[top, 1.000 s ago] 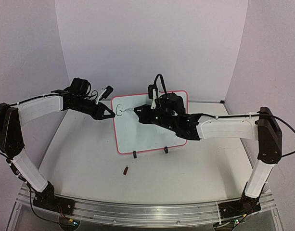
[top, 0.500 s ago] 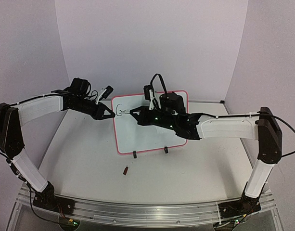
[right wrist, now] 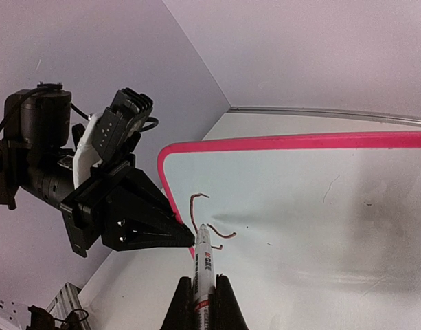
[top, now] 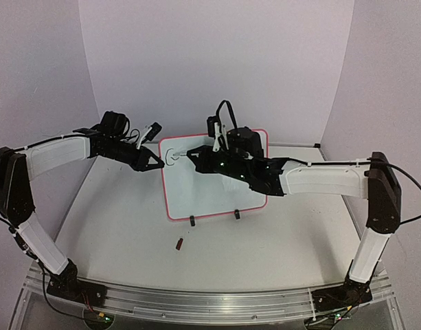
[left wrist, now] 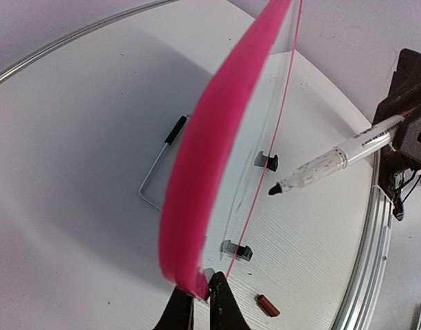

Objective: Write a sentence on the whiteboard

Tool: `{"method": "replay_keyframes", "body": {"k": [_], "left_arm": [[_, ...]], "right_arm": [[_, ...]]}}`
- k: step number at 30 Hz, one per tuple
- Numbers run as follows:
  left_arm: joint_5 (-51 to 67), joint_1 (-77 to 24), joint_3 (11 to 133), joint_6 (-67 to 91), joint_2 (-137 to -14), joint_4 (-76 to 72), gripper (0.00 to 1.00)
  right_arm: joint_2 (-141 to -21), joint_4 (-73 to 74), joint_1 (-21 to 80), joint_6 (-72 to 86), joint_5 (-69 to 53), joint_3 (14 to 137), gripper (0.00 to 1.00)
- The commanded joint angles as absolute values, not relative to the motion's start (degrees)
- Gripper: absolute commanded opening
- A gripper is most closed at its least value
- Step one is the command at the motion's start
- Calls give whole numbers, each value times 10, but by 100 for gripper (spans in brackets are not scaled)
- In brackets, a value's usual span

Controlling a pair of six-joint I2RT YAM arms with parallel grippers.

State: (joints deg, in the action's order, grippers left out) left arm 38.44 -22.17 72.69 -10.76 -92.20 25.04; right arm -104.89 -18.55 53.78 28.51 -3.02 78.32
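The whiteboard (top: 217,185) stands upright on two black clip feet (left wrist: 266,161), its pink frame (left wrist: 210,158) edge-on in the left wrist view. My left gripper (top: 159,165) is shut on the frame's left edge, which its fingertips (left wrist: 224,302) pinch. My right gripper (right wrist: 202,289) is shut on a white marker (right wrist: 203,258). The marker's tip is held just off the board's top left part. There the sentence (right wrist: 198,206) shows as a few curved dark strokes. In the top view the right gripper (top: 198,155) reaches across the board's face.
A small red-brown cap (top: 178,243) lies on the white table in front of the board. A wire stand (left wrist: 155,175) props the board from behind. Lilac walls close off the back and sides. The arm bases sit on a metal rail (top: 196,302).
My right gripper has shifted the marker a little left, then upward, by the strokes at the board's top left. The left gripper and the board have stayed still.
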Motion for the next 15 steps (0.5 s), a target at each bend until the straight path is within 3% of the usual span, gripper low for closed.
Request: {"method": "replay_keyframes", "body": {"k": [1,15], "left_arm": [[347,-224,732,-132,-916,256,0],[346,-223,732,-131,-915,256,0]], "right_arm": [[-1064,-183,539,285,-17,809,0],[-1072,-161,539,293,-8,807,0]]}}
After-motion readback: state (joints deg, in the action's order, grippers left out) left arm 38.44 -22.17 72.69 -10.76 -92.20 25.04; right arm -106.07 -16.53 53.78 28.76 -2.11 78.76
